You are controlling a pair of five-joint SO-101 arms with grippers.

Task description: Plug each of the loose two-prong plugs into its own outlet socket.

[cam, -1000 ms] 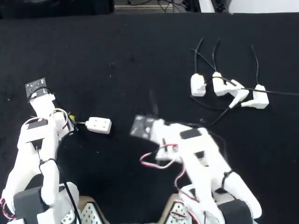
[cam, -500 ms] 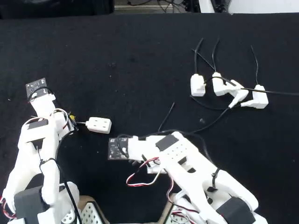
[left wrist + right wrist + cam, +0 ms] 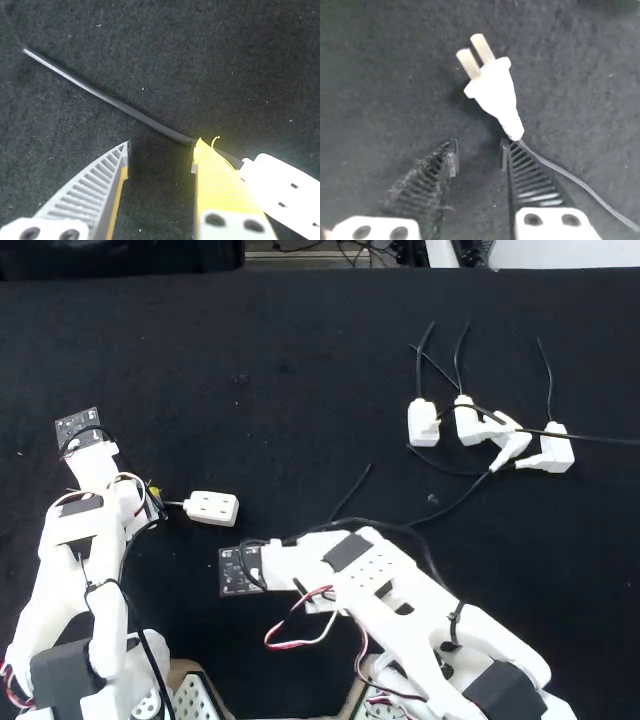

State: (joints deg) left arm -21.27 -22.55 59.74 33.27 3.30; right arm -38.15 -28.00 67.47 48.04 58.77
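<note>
The left gripper (image 3: 161, 150) has its jaws apart, with a grey finger (image 3: 102, 192) on one side and a yellow finger (image 3: 217, 190) on the other. Only black cloth shows between them. A thin black cord (image 3: 100, 92) crosses just ahead of the tips and meets the tip of the yellow finger. The white outlet socket (image 3: 285, 192) lies just beside that finger with its slots facing up. In the high view the socket lies flat on the black table (image 3: 250, 360), at 3 o'clock from the left arm's (image 3: 80, 530) wrist and close to it.

The right gripper (image 3: 479, 146) is also spread, and the gap between its dark ribbed fingers is empty. The white two-prong plug (image 3: 492, 92) lies on the cloth just past the tips, with its prongs pointing away from the gripper. Its tail end is right at one fingertip, but I cannot tell whether they touch. The plug's cord (image 3: 570, 182) trails back alongside that finger. In the high view the right arm (image 3: 400, 590) stretches low over the table, its wrist at about 5 o'clock from the socket and near it.

Well apart from that wrist, between 1 and 2 o'clock, four white corded pieces (image 3: 424, 422) lie in a row. Most of their black cords run toward 12 o'clock. I cannot tell whether they are plugs or sockets.
</note>
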